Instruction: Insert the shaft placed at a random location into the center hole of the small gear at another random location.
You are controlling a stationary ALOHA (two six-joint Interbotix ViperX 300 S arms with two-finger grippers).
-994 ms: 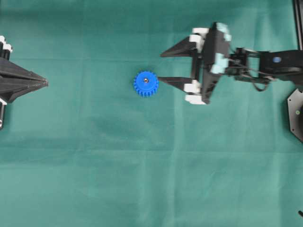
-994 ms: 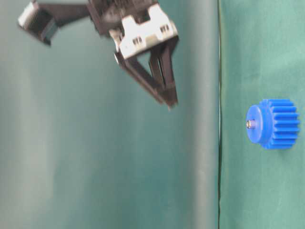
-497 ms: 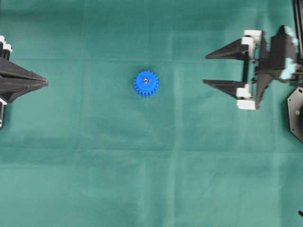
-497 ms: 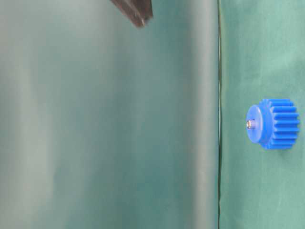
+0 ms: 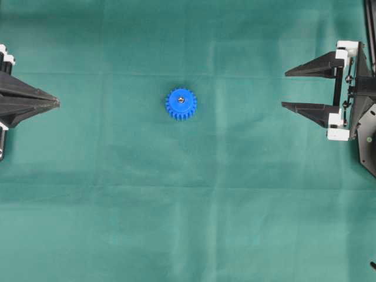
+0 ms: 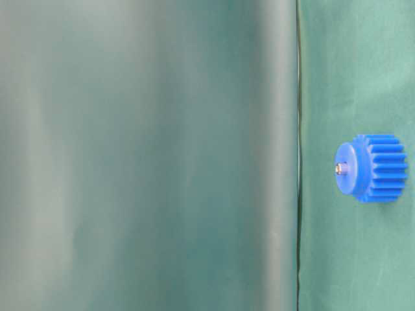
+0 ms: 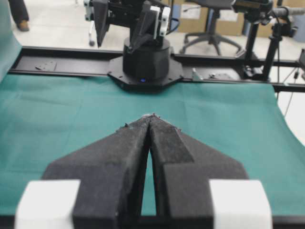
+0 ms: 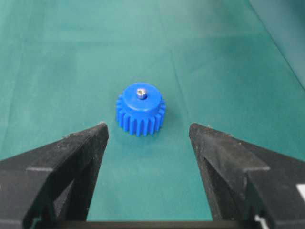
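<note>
Shaft [image 8: 141, 93]: seated upright in the center hole [image 5: 181, 99] of the small gear [image 5: 181, 104]; only its silver tip shows, just proud of the raised hub. Also visible from table level as a small metal stub at the hub face [image 6: 339, 168].

Small gear: lies flat on the green cloth [image 5: 176, 205], a little left of middle and toward the far side in the overhead view. Nothing touches it.

Right gripper [image 5: 284, 88]: at the right edge of the overhead view, well apart from the gear, fingers spread wide, nothing between them. Its wrist camera looks between the two black fingers [image 8: 71, 152] straight at the gear.

Left gripper [image 5: 57, 103]: at the left edge, well apart from the gear, fingertips pressed together to a point, holding nothing; confirmed in its wrist view [image 7: 151, 116].
</note>
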